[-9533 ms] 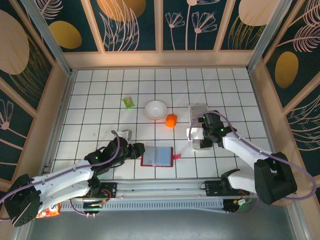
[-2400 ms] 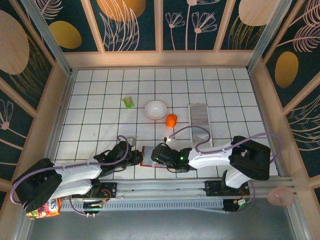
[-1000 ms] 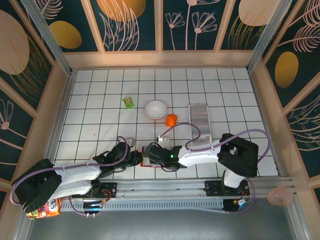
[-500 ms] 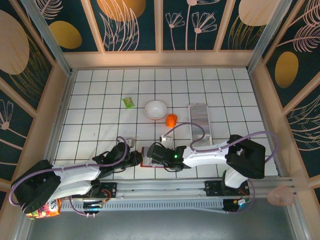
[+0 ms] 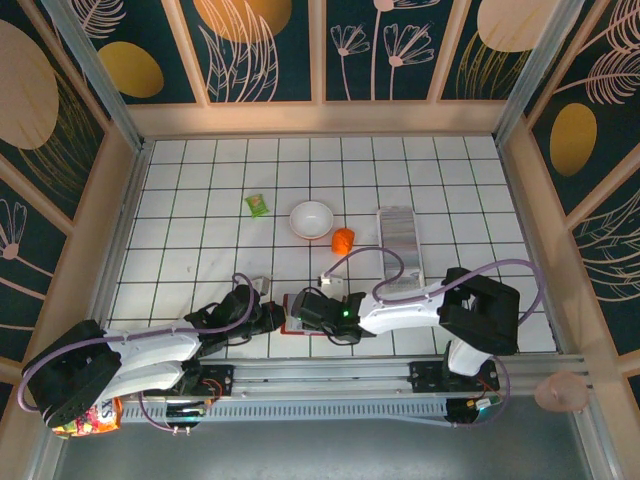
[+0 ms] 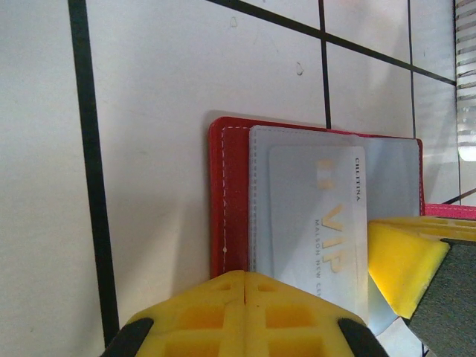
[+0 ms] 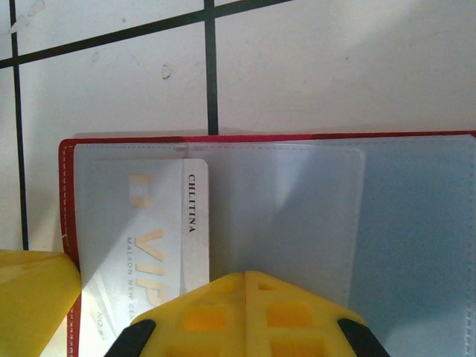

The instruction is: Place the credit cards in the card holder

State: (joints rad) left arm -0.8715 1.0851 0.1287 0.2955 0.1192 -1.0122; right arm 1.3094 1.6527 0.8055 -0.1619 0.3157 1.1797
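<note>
Touching card holder (image 6: 232, 193) | left jaws closed, empty | right jaws closed, empty

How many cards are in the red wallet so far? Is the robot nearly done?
Only just begun. Done: one VIP card sits in a clear pocket of the open card holder, one edge apparently poking out. In hand: both tools are shut, the left tool at the holder's edge, the right tool over its pockets. Left: a row of credit cards waits to go in.
</note>
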